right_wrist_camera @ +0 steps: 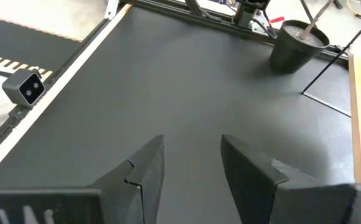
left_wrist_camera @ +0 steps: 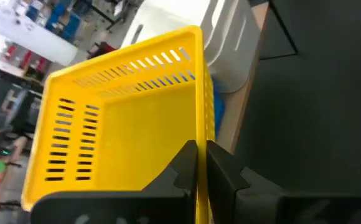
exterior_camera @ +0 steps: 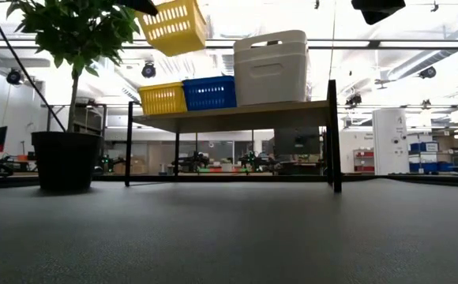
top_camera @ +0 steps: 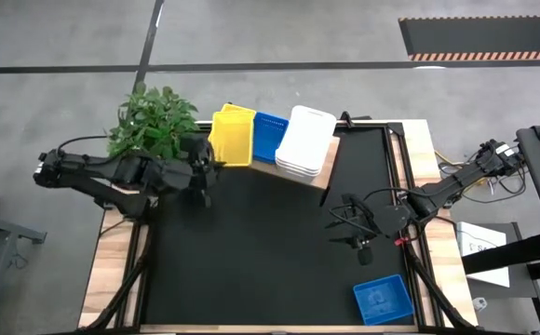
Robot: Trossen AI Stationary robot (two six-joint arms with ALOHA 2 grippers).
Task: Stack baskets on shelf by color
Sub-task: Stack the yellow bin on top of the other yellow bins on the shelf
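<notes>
My left gripper [top_camera: 207, 164] is shut on a yellow basket [top_camera: 233, 138] and holds it in the air over the left end of the shelf [exterior_camera: 237, 115]. In the low view this basket [exterior_camera: 172, 25] hangs tilted above another yellow basket [exterior_camera: 163, 99] that stands on the board. Beside that one stand a blue basket [exterior_camera: 209, 92] and a stack of white baskets [exterior_camera: 271, 69]. One more blue basket [top_camera: 383, 300] lies flat on the table at the near right corner. My right gripper [right_wrist_camera: 193, 146] is open over the bare black table top, right of the middle [top_camera: 354, 231]. My left gripper pinches one side wall of the yellow basket at its upper rim [left_wrist_camera: 199, 140]. One finger [left_wrist_camera: 182, 167] is inside the basket and the other [left_wrist_camera: 223, 167] outside. The fingers come from the table's left, slanting a little downward. The basket is lifted clear and tilted.
A potted plant [top_camera: 154, 121] stands at the far left, close to the shelf's left end and to my left arm. A small camera [right_wrist_camera: 23, 87] sits at the table's wooden rim. The middle of the black table top [top_camera: 251, 251] is free.
</notes>
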